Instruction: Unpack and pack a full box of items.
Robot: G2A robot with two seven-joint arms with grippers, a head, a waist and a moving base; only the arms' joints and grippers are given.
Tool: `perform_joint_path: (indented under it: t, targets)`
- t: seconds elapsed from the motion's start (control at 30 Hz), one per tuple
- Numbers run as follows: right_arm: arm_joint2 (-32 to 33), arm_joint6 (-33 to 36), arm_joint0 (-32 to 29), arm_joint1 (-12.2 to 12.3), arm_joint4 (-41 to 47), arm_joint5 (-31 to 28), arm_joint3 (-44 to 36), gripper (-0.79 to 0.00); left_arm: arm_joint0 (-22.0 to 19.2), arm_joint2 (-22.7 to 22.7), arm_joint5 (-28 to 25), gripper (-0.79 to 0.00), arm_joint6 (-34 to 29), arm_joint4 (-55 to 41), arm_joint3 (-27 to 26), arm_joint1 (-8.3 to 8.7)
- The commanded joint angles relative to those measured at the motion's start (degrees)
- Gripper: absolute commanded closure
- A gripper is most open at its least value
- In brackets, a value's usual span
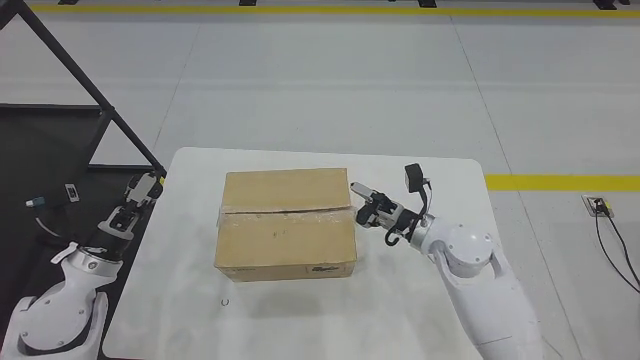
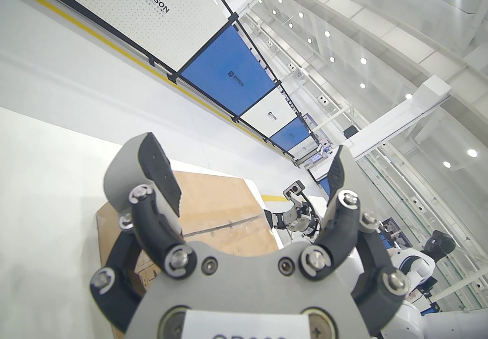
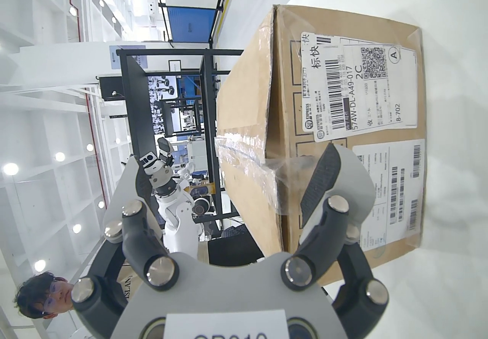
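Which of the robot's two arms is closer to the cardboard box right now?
The right. The right gripper is just off the cardboard box's taped end, jaws open toward it. The left gripper is at the table's opposite edge, well apart from the box.

The box (image 1: 287, 222) blocks the middle of the top view. Table (image 1: 180, 280) strips left of it and below it give passage; the right gripper (image 1: 360, 205), jaws apart, stands just right of it.

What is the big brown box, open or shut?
Shut. The brown cardboard box has its top flat, with clear tape sealing the middle seam.
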Motion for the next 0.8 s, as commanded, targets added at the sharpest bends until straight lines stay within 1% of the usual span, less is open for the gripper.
perform_joint_path:
  t: [0.0, 0.1, 0.23, 0.33, 0.43, 0.77]
  targets:
    - [1.0, -1.0, -0.8, 0.2, 0.7, -1.3, -0.5, -0.785, -0.1, 0.2, 0.1, -0.785, 0.0, 0.1, 0.0, 0.03]
    - [3.3, -3.1, -2.8, 0.7, 1.6, -3.5, -2.2, -0.785, -0.4, 0.5, 0.3, -0.785, 0.0, 0.2, -0.2, 0.06]
    - [8.2, -7.9, -6.7, 1.4, 3.3, -6.6, -5.1, -0.785, -0.8, 0.8, 1.0, -0.785, 0.7, 0.7, -0.5, 0.08]
    - [11.6, -9.1, -9.0, 1.9, 5.7, -9.7, -5.6, -0.785, -1.3, 0.9, 1.9, -0.785, 2.2, 1.3, -0.6, 0.05]
    - [11.6, -9.1, -9.0, 1.9, 5.7, -9.7, -5.6, -0.785, -1.8, 1.1, 3.3, -0.785, 4.1, 1.6, -0.6, -0.05]
    - [11.6, -9.1, -9.0, 1.9, 5.7, -9.7, -5.6, -0.785, -1.8, 1.1, 3.3, -0.785, 4.1, 1.6, -0.6, -0.05]
